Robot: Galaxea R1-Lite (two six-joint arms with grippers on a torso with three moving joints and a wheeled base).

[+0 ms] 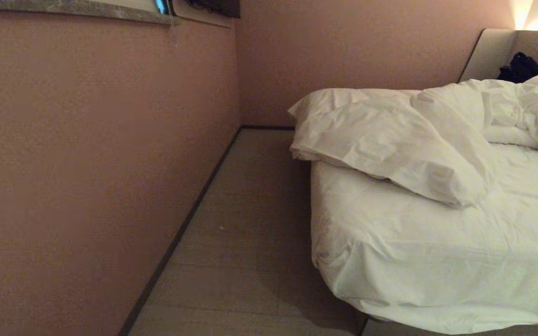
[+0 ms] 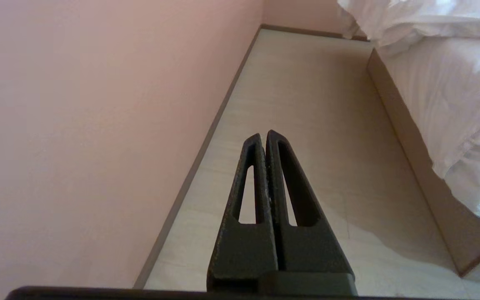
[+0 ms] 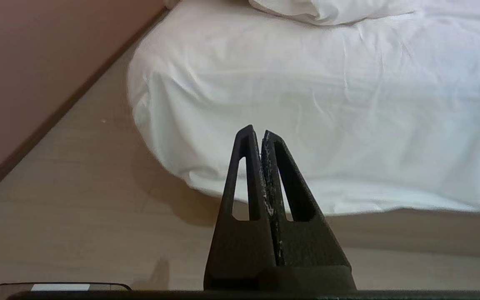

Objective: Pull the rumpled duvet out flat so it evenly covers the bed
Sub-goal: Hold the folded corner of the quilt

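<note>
Across the bed point(image 1: 437, 261), the duvet point(image 1: 390, 140) lies bunched toward the headboard, baring the sheet. Left gripper point(image 2: 263, 135) and right gripper point(image 3: 256, 130), both closed and empty, hang parked short of it.

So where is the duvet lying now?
In the head view the duvet lies bunched at the right, on the bed toward the headboard, one corner overhanging the floor-side edge.

The head cam sits up high and looks down and forward at the foot corner of the bed point(image 1: 418, 261), with the pink wall point(image 1: 87, 163) filling its left half. The left wrist cam hangs low over the floor strip point(image 2: 306, 104) between wall and bed, facing along it. The right wrist cam is also low, aimed straight at the mattress corner from pretty close. All three catch that same corner and the aisle floor.
</note>
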